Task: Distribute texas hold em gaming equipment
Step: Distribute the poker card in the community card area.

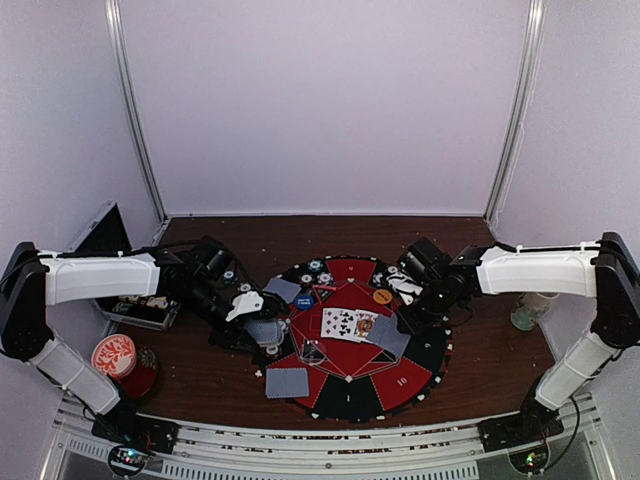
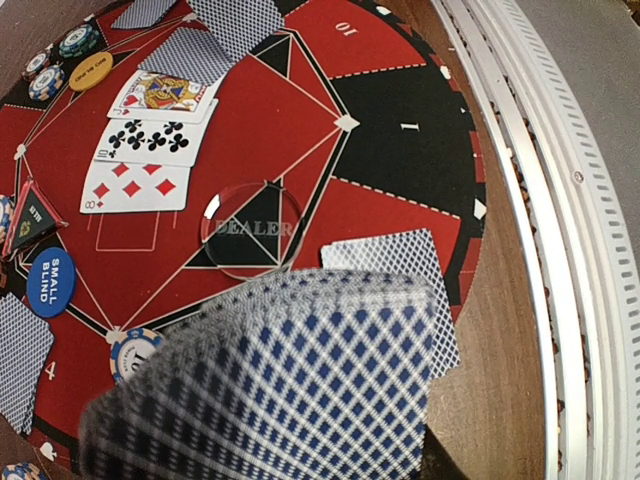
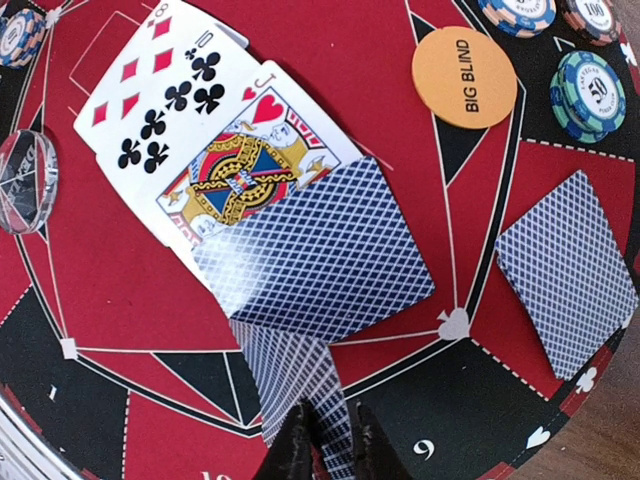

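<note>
One card point(image 3: 290, 390) seemingly nipped in near-closed right pincer point(image 3: 328, 447).

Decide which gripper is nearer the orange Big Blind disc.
Right. The right gripper sits just near-right of the orange disc; the left gripper, holding cards, is across the mat, well to its left.

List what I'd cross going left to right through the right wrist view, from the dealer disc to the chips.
clear dealer disc → eight of diamonds → ten of clubs → jack of hearts → orange Big Blind disc → teal chip
</note>
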`<action>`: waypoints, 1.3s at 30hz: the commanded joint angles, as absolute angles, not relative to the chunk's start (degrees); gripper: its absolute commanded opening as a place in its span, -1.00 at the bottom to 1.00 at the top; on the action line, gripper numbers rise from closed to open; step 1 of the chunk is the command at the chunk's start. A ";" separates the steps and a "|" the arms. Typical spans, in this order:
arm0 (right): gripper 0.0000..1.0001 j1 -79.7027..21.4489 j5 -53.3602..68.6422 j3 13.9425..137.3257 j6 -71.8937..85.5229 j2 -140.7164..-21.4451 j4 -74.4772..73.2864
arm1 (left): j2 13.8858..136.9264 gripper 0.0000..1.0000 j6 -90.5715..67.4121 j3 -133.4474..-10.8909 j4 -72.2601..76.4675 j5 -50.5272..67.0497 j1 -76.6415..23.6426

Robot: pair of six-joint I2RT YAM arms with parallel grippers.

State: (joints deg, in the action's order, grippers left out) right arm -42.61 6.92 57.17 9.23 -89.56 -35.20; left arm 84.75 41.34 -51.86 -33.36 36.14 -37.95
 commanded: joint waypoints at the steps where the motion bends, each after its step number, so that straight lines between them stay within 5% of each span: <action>1: -0.69 -42.19 2.26 59.67 8.48 -91.58 -36.10 | 84.02 -0.22 42.21 -52.36 -33.31 37.67 -38.16; 15: -0.52 -41.68 -7.87 60.48 8.26 -91.96 -35.69 | 84.31 -0.22 42.28 -52.31 -33.31 37.71 -38.19; 29: -0.15 -41.62 -10.99 60.68 8.94 -89.83 -35.30 | 84.64 -0.22 42.27 -52.34 -33.31 37.50 -38.15; 35: 0.48 -44.20 -5.87 56.60 17.93 -85.22 -36.02 | 85.14 -0.22 42.25 -52.47 -33.29 37.20 -38.17; 39: 0.72 -44.31 -2.91 49.10 25.81 -79.27 -31.38 | 84.80 -0.22 42.27 -52.43 -33.31 37.24 -38.19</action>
State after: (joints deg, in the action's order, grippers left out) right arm -43.81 -6.04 55.13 16.82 -84.38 -34.00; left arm 84.84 41.54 -51.86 -33.63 36.21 -37.95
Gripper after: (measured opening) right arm 0.812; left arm 0.394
